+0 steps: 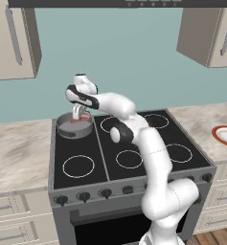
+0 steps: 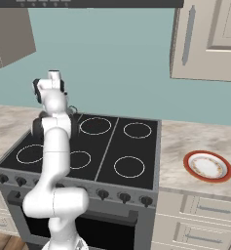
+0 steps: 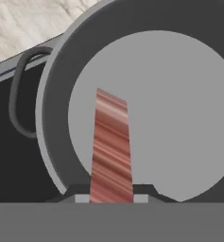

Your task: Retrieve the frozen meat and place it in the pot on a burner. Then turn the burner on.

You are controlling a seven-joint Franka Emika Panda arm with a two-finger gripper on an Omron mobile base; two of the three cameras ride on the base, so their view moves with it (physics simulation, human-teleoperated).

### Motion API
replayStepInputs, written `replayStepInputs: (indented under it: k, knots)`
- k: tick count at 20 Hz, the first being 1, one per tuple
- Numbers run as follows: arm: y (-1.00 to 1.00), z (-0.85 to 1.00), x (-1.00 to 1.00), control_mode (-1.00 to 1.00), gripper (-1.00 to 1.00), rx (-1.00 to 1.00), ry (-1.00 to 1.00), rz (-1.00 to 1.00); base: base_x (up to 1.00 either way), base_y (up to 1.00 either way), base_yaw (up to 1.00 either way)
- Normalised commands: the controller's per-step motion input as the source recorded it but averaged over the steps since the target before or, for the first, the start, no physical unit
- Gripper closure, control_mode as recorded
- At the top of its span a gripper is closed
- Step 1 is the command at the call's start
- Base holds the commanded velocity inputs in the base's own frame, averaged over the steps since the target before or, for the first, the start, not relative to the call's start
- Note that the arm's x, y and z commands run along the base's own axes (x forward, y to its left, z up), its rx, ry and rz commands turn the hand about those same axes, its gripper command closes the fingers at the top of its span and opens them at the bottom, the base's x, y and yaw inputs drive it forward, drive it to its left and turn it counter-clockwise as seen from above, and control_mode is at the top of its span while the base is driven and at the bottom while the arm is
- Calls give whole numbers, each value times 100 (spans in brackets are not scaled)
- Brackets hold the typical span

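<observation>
I have the pincer (image 1: 78, 115) clamped narrow on the frozen meat (image 3: 111, 151), the reddish-pink strip standing up between the two finger tips in my hand view. In that view the chunk hangs directly over the pale grey inside of the pot (image 3: 179, 118), whose dark rim curves round it at the top, left and right. I cannot tell whether the meat's far end touches the pot floor or is just above it.

From the left base view I see the pincer pointing down into the pot (image 1: 67, 128), with a patch of pink at its tips inside the rim. The pot sits straight below the pincer on the burner (image 1: 62, 136) at the far left corner of the black cooktop (image 1: 105, 148). The pot's thin loop handle (image 3: 20, 94) lies to the left of the pincer in my hand view, resting above the black glass, and beyond it runs the pale marbled surface (image 3: 33, 23).

Well off to the right of the pincer, on the surface past the cooktop, rests a red-rimmed white plate (image 2: 207, 166). Along the stove front, below and nearer to me than the pincer, runs a row of dark knobs (image 1: 84, 196).
</observation>
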Motion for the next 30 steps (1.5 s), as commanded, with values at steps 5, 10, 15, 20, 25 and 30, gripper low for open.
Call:
replayStepInputs:
  k: [5, 10, 15, 20, 25, 30]
  knots:
    - [14, -10, 0, -100, 100, 0, 0, 0, 0, 0, 0]
    - [8, -1, 0, -100, -100, 0, -3, 0, 0, 0, 0]
    - [0, 0, 0, -100, -100, 0, -4, 0, 0, 0, 0]
    - [0, 0, 0, -100, -100, 0, -1, 0, 0, 0, 0]
    - [-15, 7, -57, -100, -100, 0, 0, -5, 0, 0, 0]
    - [-45, 79, -63, -100, -100, 0, 9, -3, 0, 0, 0]
